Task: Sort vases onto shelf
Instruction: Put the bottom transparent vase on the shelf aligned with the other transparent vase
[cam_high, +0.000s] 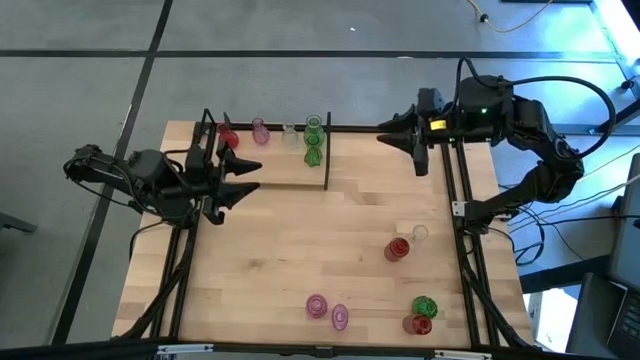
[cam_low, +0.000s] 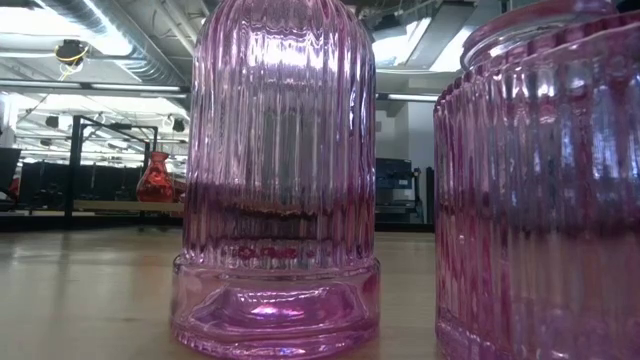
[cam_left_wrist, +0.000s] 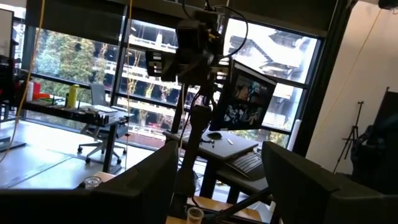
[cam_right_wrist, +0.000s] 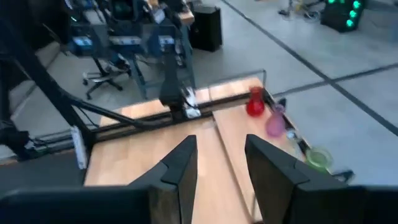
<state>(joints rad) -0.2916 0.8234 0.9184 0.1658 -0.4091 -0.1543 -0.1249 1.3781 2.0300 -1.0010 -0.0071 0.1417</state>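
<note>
- Shelf (cam_high: 285, 172), upper centre: holding red vase (cam_high: 228, 139), pink vase (cam_high: 260, 129), clear vase (cam_high: 290, 131), 2 green vases (cam_high: 314, 141).
- Lower right: red vase w/ clear one (cam_high: 398, 248), pink pair (cam_high: 328, 311), green+red pair (cam_high: 421, 314) sitting on tabletop.

Two black jointed arms (cam_high: 150, 180) trailing black cables (cam_high: 580, 95).

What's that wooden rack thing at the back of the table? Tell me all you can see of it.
The shelf is a low, pale wooden board framed by thin black rods and posts, lying flat at the table's far edge. Five vases stand along its back: red, pink, clear and two green. The left gripper hangs open at its left end, not touching.
</note>
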